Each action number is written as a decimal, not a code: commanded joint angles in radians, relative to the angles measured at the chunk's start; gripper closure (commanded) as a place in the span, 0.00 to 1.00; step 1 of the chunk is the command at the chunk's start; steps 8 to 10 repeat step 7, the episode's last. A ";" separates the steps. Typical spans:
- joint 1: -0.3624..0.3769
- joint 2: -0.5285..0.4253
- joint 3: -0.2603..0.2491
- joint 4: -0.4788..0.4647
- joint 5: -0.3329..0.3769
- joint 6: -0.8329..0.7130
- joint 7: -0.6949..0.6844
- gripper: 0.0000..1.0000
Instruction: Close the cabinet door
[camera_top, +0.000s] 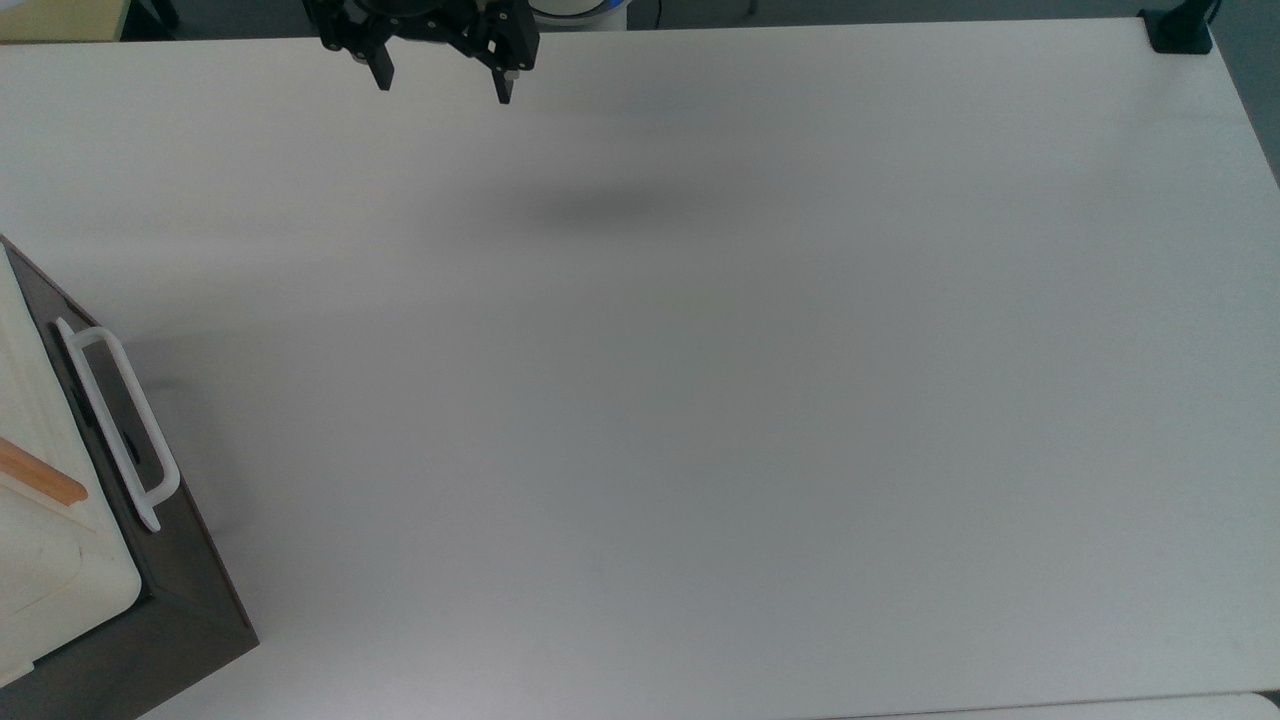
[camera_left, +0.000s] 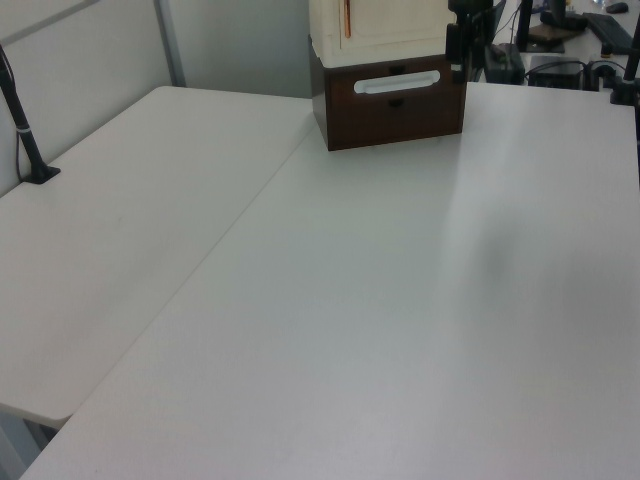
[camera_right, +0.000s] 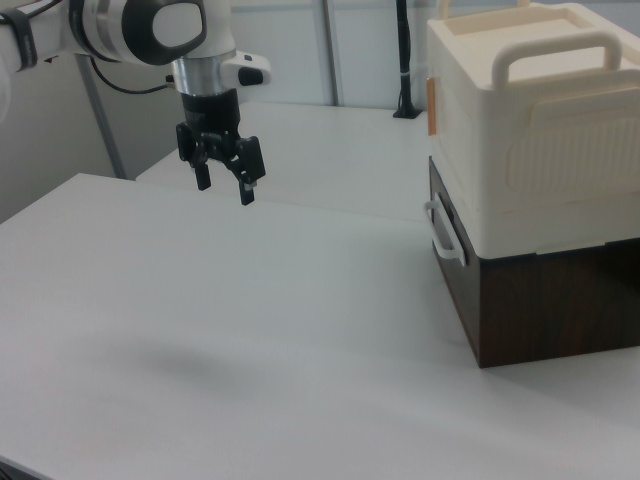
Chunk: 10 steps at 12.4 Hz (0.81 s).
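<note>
Hovering high over the worktop, the gripper hangs with fingers spread and empty, well apart from the cabinet door, which looks flush on the cream box. Best now: stay clear and leave its orange handle alone.

The broad white counter has a smooth, matt laminate look with a faint sheen. The pale cream cabinet door looks like moulded plastic, smooth and slightly satin, and it carries an orange-brown bar handle with a wood-like tone. The dark brown lower panel shows a wood-grain finish, semi-matt, with a translucent white plastic loop handle. The black claw looks like matt plastic or coated metal.
</note>
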 joint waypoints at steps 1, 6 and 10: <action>-0.001 -0.043 -0.014 -0.037 -0.005 0.008 -0.034 0.00; -0.002 -0.043 -0.015 -0.035 -0.007 0.008 -0.023 0.00; -0.004 -0.043 -0.015 -0.035 -0.007 0.008 -0.023 0.00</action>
